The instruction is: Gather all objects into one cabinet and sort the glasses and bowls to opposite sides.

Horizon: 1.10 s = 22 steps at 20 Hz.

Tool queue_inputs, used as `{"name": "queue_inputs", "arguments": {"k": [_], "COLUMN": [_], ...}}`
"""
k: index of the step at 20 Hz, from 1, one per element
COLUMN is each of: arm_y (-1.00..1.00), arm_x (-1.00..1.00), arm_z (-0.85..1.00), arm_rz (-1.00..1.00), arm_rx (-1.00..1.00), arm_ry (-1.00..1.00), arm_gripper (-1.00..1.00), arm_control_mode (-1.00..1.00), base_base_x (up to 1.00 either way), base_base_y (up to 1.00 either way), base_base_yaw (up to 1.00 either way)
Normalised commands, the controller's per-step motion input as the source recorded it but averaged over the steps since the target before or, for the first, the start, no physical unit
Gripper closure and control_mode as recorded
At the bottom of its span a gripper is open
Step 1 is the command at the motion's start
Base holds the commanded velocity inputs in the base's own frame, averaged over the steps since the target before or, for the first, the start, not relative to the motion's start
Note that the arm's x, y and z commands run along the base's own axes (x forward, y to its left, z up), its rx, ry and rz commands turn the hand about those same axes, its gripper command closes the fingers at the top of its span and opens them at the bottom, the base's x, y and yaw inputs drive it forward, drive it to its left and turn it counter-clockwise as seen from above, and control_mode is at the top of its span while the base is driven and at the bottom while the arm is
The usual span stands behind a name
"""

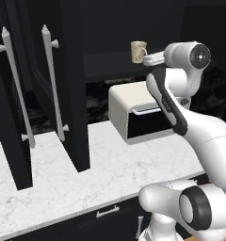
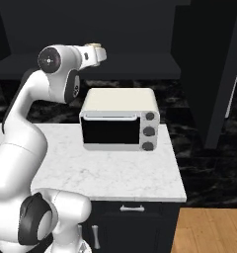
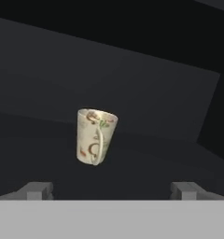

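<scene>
The cream mottled mug [image 3: 95, 136] stands upright on the dark inner shelf [image 1: 108, 65] of the black wall cabinet, its handle turned toward the hand. In the left base view the mug [image 1: 138, 51] sits just left of my gripper [image 1: 146, 59]. My gripper [image 3: 111, 190] is open and holds nothing. Its fingertips [image 3: 37, 189] stand wide apart, a short way in front of the mug and not touching it. In the right base view my gripper [image 2: 101, 53] reaches in over the shelf [image 2: 140, 65].
Two tall cabinet doors with long silver bar handles [image 1: 50, 80] hang open at the left. Below the shelf a cream toaster oven [image 1: 138, 115] stands on the white marble counter [image 1: 86, 174]. Another dark door [image 2: 209, 74] hangs at the right.
</scene>
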Motion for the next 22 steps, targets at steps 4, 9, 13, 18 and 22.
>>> {"name": "queue_inputs", "arguments": {"k": [4, 9, 13, 18, 22], "arm_y": [0.02, 0.01, 0.09, 0.01, -0.03], "arm_x": [0.13, 0.14, 0.2, 0.17, 0.17], "arm_z": [-0.06, -0.02, 0.0, -0.12, -0.31], "arm_rz": [0.01, 0.02, 0.09, 0.11, 0.1], "arm_rx": [0.0, 0.03, 0.05, 0.07, 0.01], "arm_ry": [0.0, -0.01, 0.0, -0.04, -0.06], "arm_gripper": [-1.0, -1.0, -1.0, -1.0, -1.0], "arm_control_mode": [-1.0, -1.0, -1.0, -1.0, -1.0], "base_base_x": [0.0, 0.0, 0.0, 0.0, 0.0], "base_base_y": [0.0, 0.0, 0.0, 0.0, 0.0], "base_base_yaw": [0.0, 0.0, 0.0, 0.0, 0.0]}}
